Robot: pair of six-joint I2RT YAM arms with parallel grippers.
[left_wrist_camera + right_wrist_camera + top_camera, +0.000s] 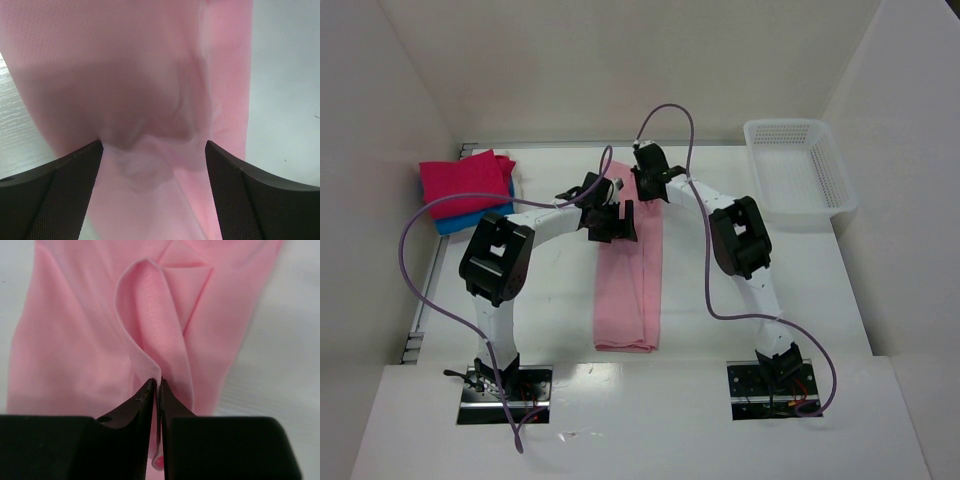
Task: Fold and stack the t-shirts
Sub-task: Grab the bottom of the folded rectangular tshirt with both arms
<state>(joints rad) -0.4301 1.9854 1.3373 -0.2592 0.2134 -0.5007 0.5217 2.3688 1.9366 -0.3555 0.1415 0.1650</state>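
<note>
Along worktop centre, light pink t-shirt (630, 290) lies as long narrow strip running far to near. Right end effector (156, 382) pinches raised fold at strip's far end. Left end effector (154, 145) spread wide astride cloth, nothing pinched. Likely best: right draws pinched fold out to the right, then lets go, left staying open. Magenta t-shirt (465, 178) on blue t-shirt (470, 220), far-left corner.

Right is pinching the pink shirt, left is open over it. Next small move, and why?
Probably draw the pinched fold out to the right and let go, keeping the left gripper open. The right gripper is shut on a raised fold of the light pink t-shirt, which lies as a long strip, while the left's fingers straddle bunched fabric ungripped. Drawn out, the fold could lie flatter.
</note>
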